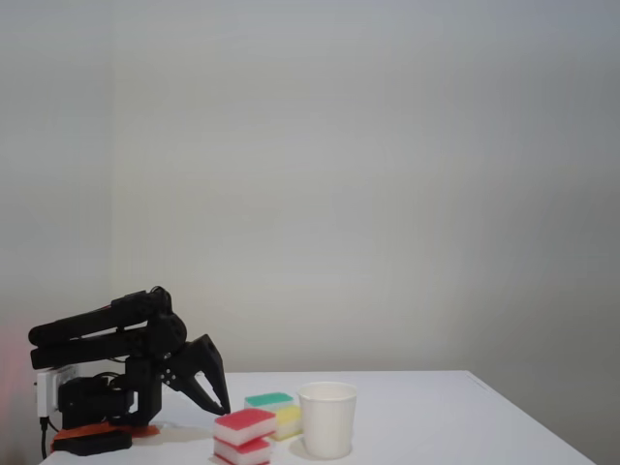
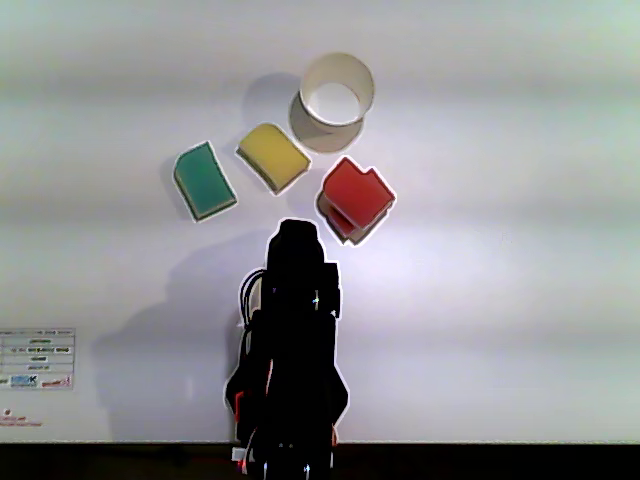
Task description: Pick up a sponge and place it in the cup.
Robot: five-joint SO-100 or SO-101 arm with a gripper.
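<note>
Two red-on-white sponges are stacked, the top sponge lying askew on the lower one. Just right of them in the fixed view stands the white paper cup, upright and empty. My black arm is folded low at the left. Its gripper points down toward the table, a little short of the red stack and touching nothing. The fingertips appear to meet, with nothing between them.
A green sponge and a yellow sponge lie beside the cup. The arm's base sits on an orange clamp. A printed label is stuck to the white table. The table's right edge slants forward.
</note>
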